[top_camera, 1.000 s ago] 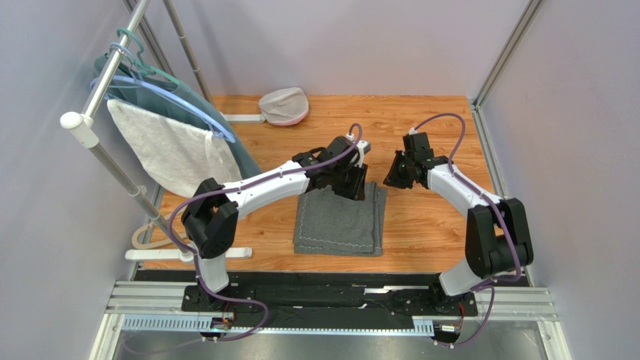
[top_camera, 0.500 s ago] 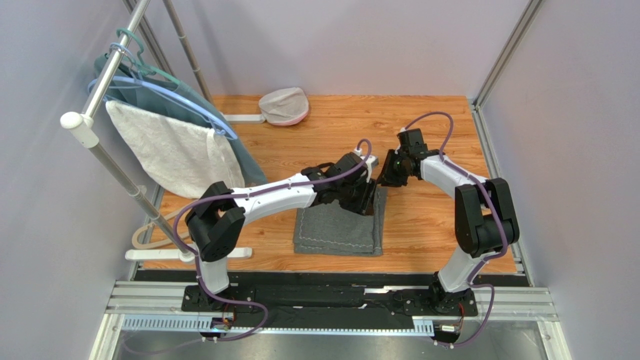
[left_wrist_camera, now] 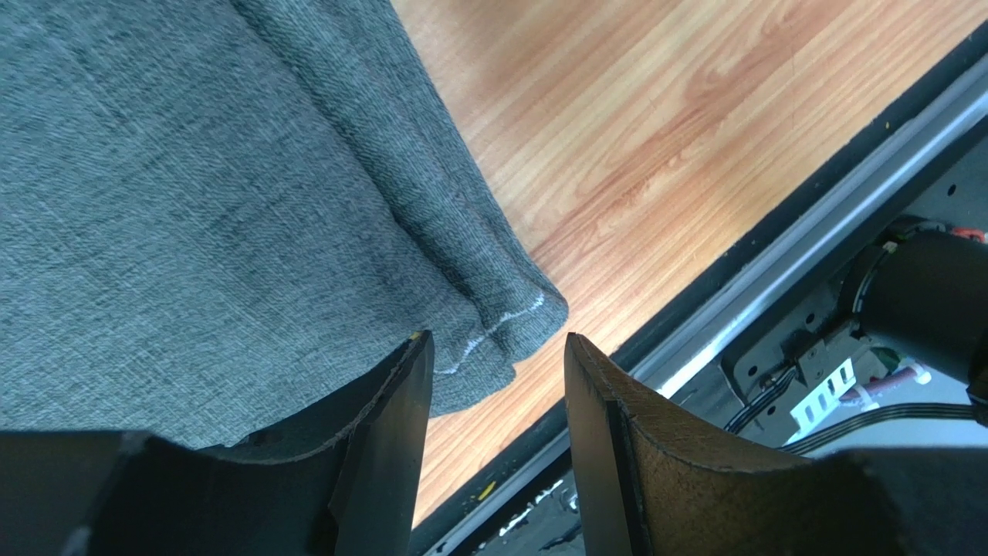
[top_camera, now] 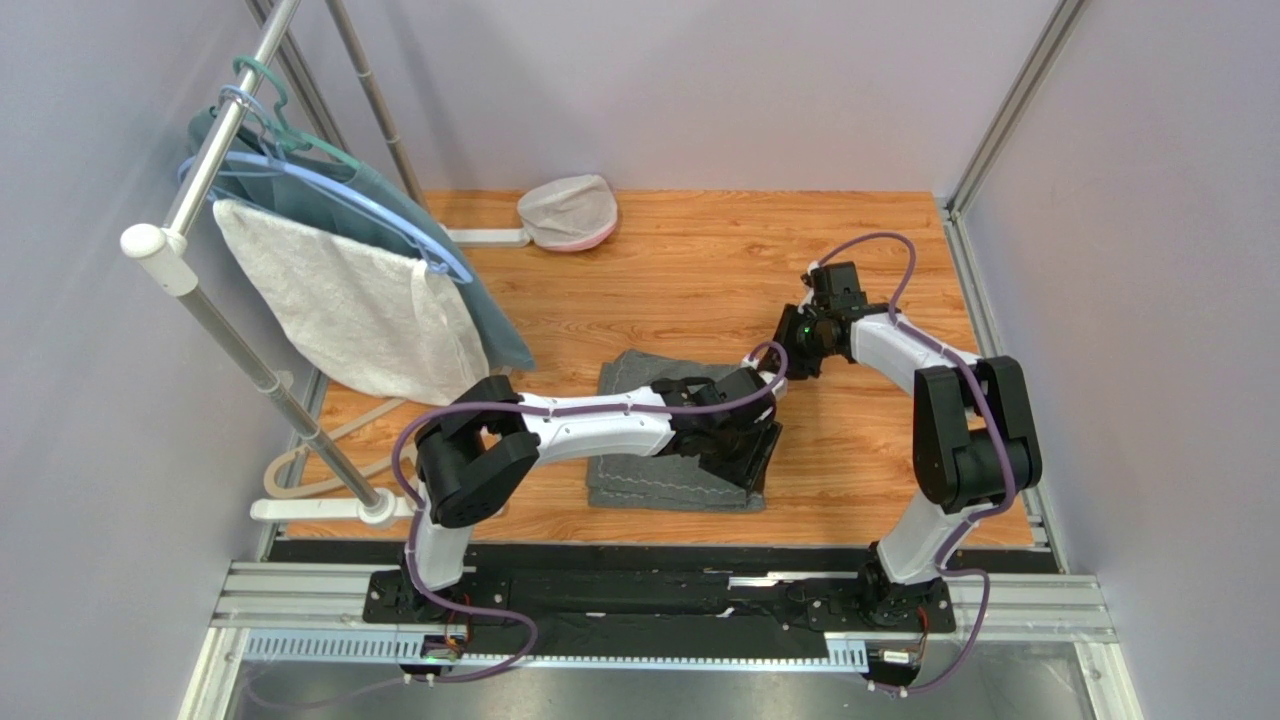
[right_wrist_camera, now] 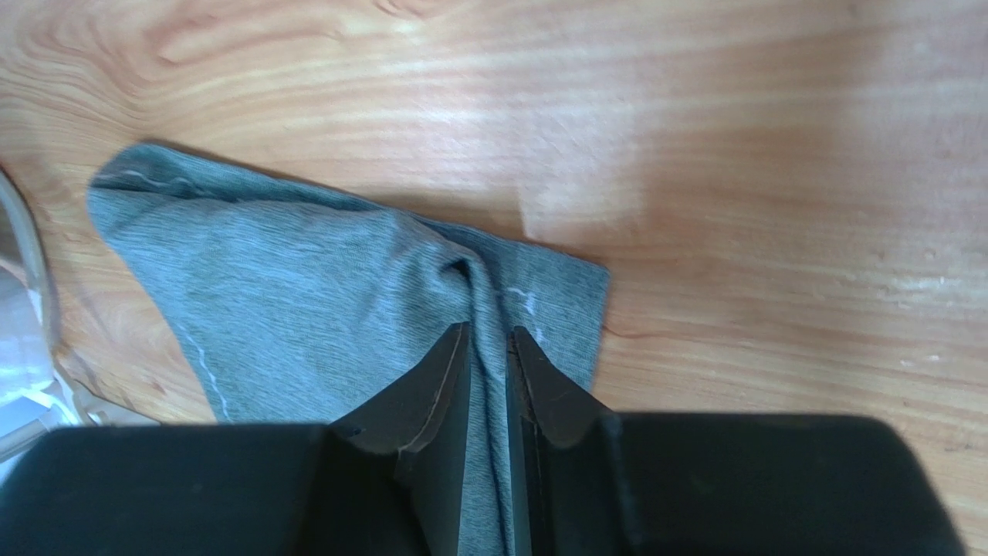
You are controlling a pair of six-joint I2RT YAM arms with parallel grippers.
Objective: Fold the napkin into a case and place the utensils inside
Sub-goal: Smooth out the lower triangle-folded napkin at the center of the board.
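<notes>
While the right fingers (right_wrist_camera: 431,388) are nearly shut over a napkin (right_wrist_camera: 302,290) fold, the left fingers (left_wrist_camera: 389,440) are standing wide at its corner.

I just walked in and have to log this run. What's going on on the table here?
Two robot arms are folding a dark grey napkin on the wooden table. The right gripper hovers nearly shut over a ridge of cloth at the napkin's far right corner. The left gripper hangs open just over the near right corner, gripping nothing. The cloth lies partly folded, and no utensils are in view.
</notes>
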